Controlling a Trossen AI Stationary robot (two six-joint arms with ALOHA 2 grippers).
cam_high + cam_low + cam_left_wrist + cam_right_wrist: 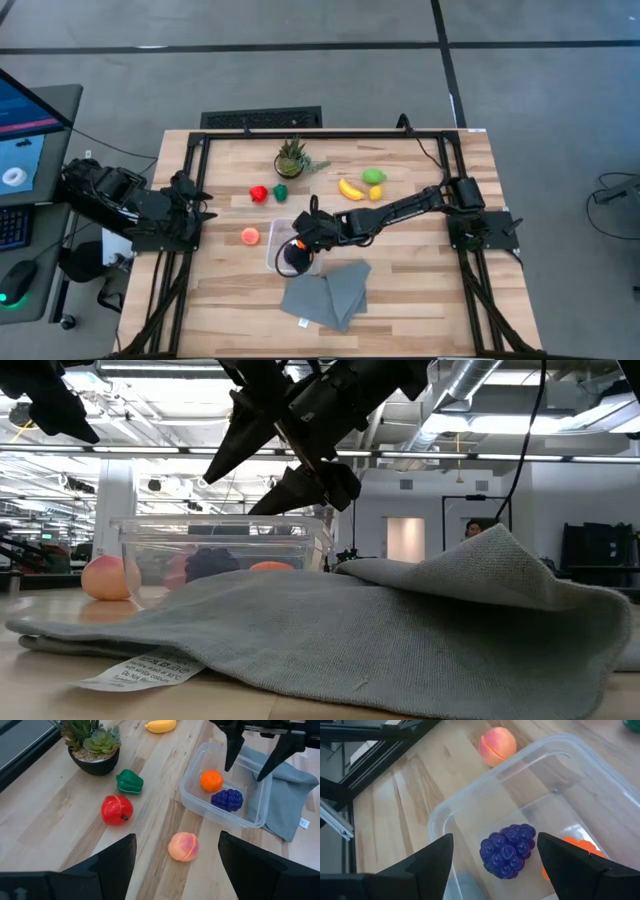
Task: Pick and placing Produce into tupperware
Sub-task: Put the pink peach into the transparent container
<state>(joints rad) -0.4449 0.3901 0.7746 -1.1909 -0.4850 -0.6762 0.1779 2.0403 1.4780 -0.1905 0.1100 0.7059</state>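
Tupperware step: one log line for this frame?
right gripper: open, above tupperware | inside: purple grapes, orange | outside: peach, others | left gripper: open, waiting

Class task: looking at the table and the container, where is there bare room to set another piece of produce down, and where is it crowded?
Free: the tupperware floor toward the peach, beside the purple grapes; also bare table between the peach and red fruit. Crowded: the corner holding grapes and orange, where the open right gripper hangs. The left gripper waits aside.
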